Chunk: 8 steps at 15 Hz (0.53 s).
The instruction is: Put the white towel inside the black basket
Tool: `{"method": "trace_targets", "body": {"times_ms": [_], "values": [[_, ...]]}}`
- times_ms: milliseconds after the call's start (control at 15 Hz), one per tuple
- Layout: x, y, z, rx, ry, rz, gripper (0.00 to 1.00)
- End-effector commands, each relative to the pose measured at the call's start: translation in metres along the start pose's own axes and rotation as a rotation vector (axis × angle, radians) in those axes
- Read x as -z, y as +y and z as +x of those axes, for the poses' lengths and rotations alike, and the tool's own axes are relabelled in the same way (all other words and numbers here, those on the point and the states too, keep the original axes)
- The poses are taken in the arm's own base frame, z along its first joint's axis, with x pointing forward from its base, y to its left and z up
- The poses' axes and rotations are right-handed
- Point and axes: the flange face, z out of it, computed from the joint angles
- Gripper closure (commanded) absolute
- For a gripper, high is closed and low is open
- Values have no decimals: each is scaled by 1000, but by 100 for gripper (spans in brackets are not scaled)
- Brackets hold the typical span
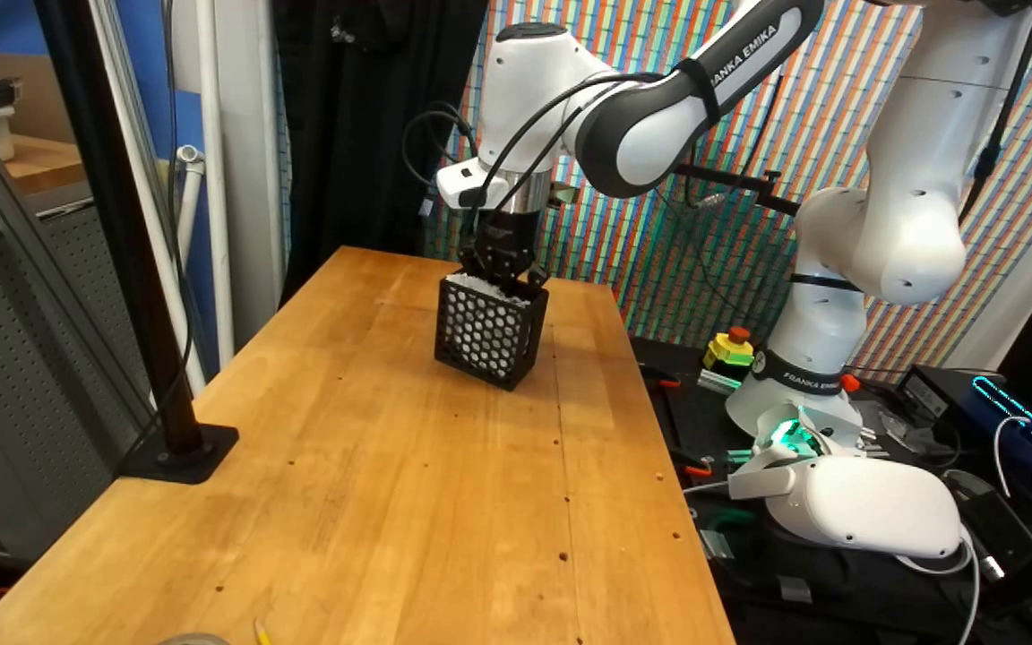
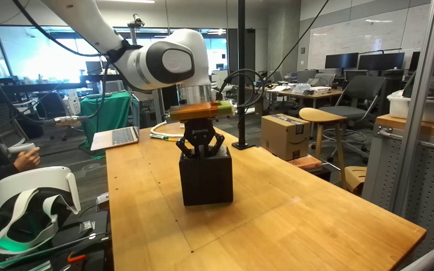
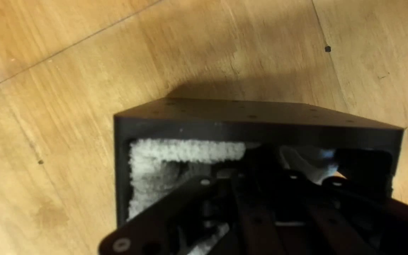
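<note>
towel (image 3: 190, 150) in black basket (image 2: 206, 184), hand (image 2: 202, 153) — closed

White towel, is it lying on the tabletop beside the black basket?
No, in the wrist view what shows of the white towel lies inside the black basket.

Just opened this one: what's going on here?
A robot arm has its gripper in the mouth of the black basket, which stands upright on the wooden table. The white towel is already inside, showing at the opening and through the holes in one side. The jaws are shut, but their tips are hidden, so I can't tell if they hold the towel.
</note>
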Motion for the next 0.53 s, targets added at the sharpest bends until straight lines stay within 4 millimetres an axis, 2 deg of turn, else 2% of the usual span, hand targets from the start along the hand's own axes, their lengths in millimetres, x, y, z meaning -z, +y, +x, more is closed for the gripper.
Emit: {"method": "trace_targets", "body": {"times_ms": [0, 467], "values": [[37, -20, 3, 4, -33, -99, 84], [98, -31, 13, 33, -68, -265, 85]]}}
